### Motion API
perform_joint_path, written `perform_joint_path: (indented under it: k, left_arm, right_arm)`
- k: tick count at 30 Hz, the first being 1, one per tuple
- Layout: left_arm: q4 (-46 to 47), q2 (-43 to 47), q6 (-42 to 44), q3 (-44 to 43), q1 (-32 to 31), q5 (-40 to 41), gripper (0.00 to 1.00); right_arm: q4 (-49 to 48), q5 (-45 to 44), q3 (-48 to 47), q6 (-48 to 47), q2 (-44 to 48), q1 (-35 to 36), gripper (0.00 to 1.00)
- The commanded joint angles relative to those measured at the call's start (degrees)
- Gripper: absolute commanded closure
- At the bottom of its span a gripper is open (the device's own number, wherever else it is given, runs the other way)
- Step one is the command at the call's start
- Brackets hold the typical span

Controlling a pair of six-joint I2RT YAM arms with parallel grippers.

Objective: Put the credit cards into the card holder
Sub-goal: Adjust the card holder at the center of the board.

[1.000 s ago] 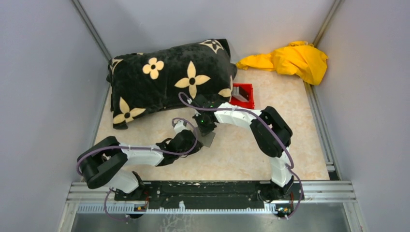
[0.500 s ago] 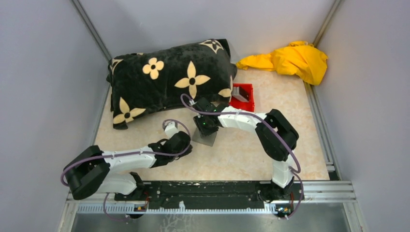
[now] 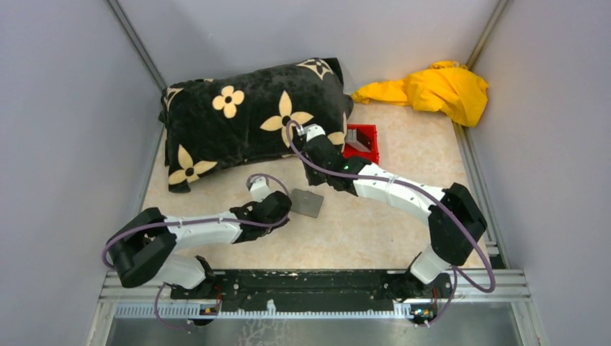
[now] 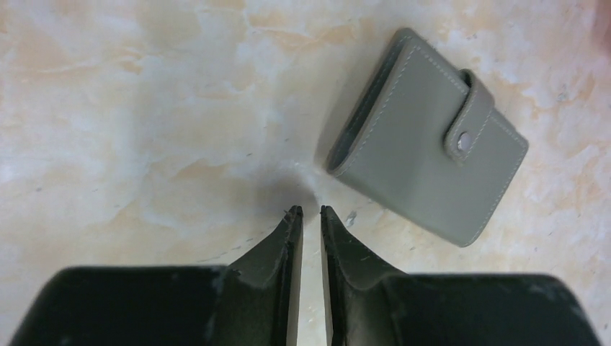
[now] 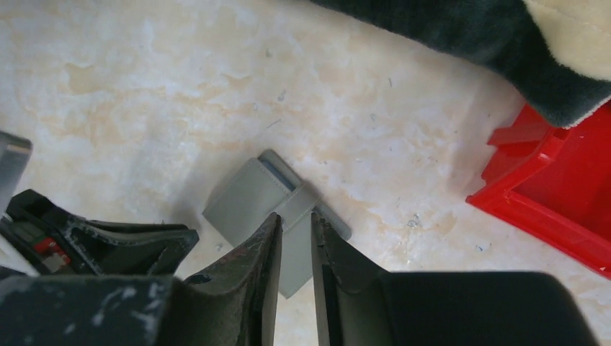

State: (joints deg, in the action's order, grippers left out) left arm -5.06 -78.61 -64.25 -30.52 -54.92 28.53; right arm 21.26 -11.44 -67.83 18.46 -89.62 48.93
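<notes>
Nearest, the left gripper (image 4: 306, 210) sits low over the table (image 3: 375, 231), its fingers pressed almost together on nothing, the tips just left of the card holder (image 4: 425, 137). A second ago it was bunched with the other arm over the holder, and it has since backed off a little. The holder now lies flat and alone on the table, folded shut with its snap tab fastened and free of both arms. That is the main change: half a second ago the right gripper (image 5: 295, 215) was down on the holder, and it has since lifted and swung toward the far side, its fingers drawn close together and empty. It now hangs near the red bin (image 3: 362, 142), by the edge of the black flowered cushion (image 3: 245, 122). A grey piece in the bin is probably the credit cards (image 3: 356, 140), though it is too small to be sure. By my reading the holder has been set down and the right arm will go back down to it. The holder is closed, so it will likely need opening first.
</notes>
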Motion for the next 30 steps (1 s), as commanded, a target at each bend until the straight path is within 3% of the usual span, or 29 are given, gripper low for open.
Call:
perform_joint_path:
  k: [1,7,15,30]
  left_arm:
    - [0.59,-3.8,0.1,-1.29,-0.4,-2.12,0.79]
    - [1.85,-8.14,0.19,-2.77,-0.83,-2.45,0.8]
    - [1.33,-12.09,0.52,-4.49,-0.89,-1.01,0.8]
    - [0.48,-13.13,4.45,-8.09,0.13,3.5,0.77]
  right_arm:
    - [-5.28,-4.13,2.12,-2.23,-2.82,-1.02,0.84]
    - [-9.38,-5.84,3.34,-3.16,-9.98,-2.34,1.0]
    - [-10.77,-3.65,4.36,-1.99,-15.69,-3.31,1.0]
    - [-8.71,-4.48,13.65,4.4,-9.8,-0.16,1.0]
